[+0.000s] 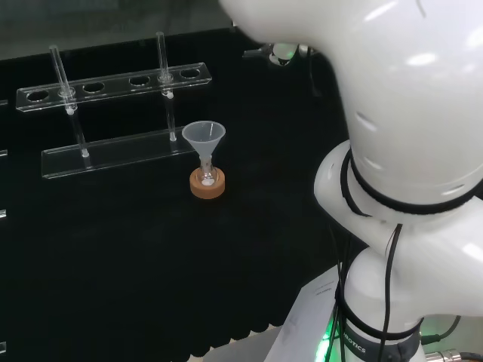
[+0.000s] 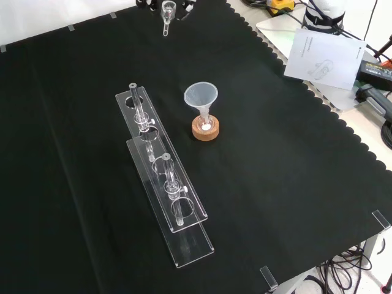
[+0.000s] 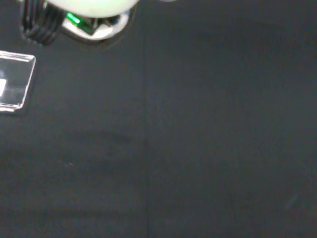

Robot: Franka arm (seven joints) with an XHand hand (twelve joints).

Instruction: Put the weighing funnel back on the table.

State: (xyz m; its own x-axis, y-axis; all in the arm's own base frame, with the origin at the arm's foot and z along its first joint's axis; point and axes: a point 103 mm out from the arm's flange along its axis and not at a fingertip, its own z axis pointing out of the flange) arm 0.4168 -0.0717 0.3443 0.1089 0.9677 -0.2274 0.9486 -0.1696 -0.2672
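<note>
Weighing funnel (image 2: 166, 12) hung stem down at the far edge of the front view, over the black cloth (image 2: 288, 184) and, as far as could be made out, clear of it. The hand (image 2: 186, 5) appeared clamped on its upper part, though mostly cut off. Left of centre lay a clear tube rack (image 2: 160, 177). Beside it, the funnel (image 2: 201, 97) stood in a flask on a cork ring (image 2: 206, 128). Far right: a paper sheet (image 2: 324, 58).
</note>
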